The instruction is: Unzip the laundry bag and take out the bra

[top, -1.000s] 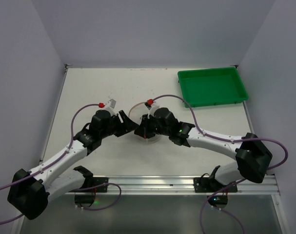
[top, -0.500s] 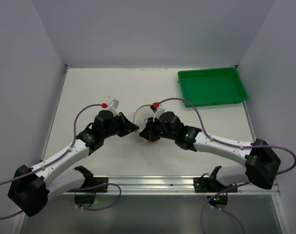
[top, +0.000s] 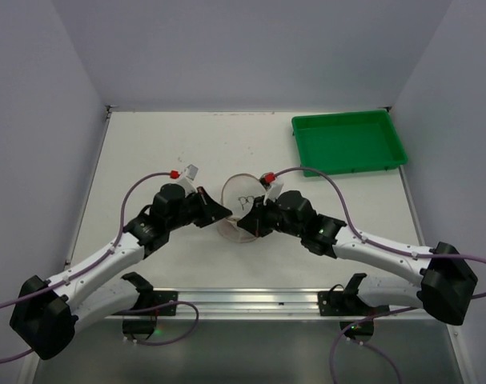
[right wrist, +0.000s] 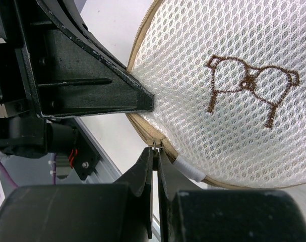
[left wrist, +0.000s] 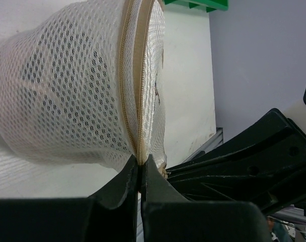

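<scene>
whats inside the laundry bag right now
Through the mesh of the laundry bag, the left wrist view shows only a dim dark patch inside. The fabric hides what it is, and the visible stretch of zipper looks shut.

Lab — plain walls (top: 251,48), railed table (top: 162,144)

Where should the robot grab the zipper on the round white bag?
Grab the little metal pull sticking out of the bag at its near edge, pinching from the robot's side. The right gripper is shut on it; the left gripper pinches the bag.
</scene>
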### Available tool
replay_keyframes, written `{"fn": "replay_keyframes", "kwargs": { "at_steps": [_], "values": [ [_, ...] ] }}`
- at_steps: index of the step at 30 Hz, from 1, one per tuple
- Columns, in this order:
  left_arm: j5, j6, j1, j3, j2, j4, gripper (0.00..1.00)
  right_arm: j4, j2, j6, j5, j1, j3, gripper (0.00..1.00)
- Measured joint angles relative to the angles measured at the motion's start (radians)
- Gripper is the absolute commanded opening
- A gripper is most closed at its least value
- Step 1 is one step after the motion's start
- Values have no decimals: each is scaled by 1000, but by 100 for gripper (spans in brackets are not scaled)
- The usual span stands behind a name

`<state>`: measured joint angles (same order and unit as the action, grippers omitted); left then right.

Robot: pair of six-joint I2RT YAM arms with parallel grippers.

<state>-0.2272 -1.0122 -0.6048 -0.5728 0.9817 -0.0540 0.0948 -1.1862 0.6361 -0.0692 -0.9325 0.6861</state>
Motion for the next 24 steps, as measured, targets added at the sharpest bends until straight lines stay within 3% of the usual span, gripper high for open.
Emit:
{"fn": "replay_keyframes", "kwargs": {
  "at_steps": [3,5,6,8,9,11,12,14,15,19,24],
  "values": [
    [-8,-19,-9,34,-21,37,6,-3,12,-3,-10,3,-7,0],
    [-6,-41,-27,74,-44,70,14,-12,18,-11,-19,4,-16,0],
    [4,-51,-46,102,-61,92,30,-22,21,-18,-22,7,-21,0],
    [34,-76,-97,160,-103,113,45,-69,27,-37,-23,32,-29,2],
    [52,-90,-126,191,-126,121,58,-96,28,-45,-19,58,-34,7],
    [82,-109,-192,229,-154,123,70,-150,29,-56,-10,111,-42,33],
    [95,-116,-222,238,-163,120,82,-168,31,-60,0,129,-45,43],
    [116,-106,-258,237,-177,106,93,-220,47,-64,14,162,-50,68],
    [137,-97,-262,223,-187,76,100,-242,59,-63,24,167,-50,73],
    [287,-33,-266,55,-208,-151,100,-344,124,-72,63,173,-38,87],
    [472,56,-249,-153,-231,-310,100,-423,187,-94,78,172,43,90]
  ]
}}
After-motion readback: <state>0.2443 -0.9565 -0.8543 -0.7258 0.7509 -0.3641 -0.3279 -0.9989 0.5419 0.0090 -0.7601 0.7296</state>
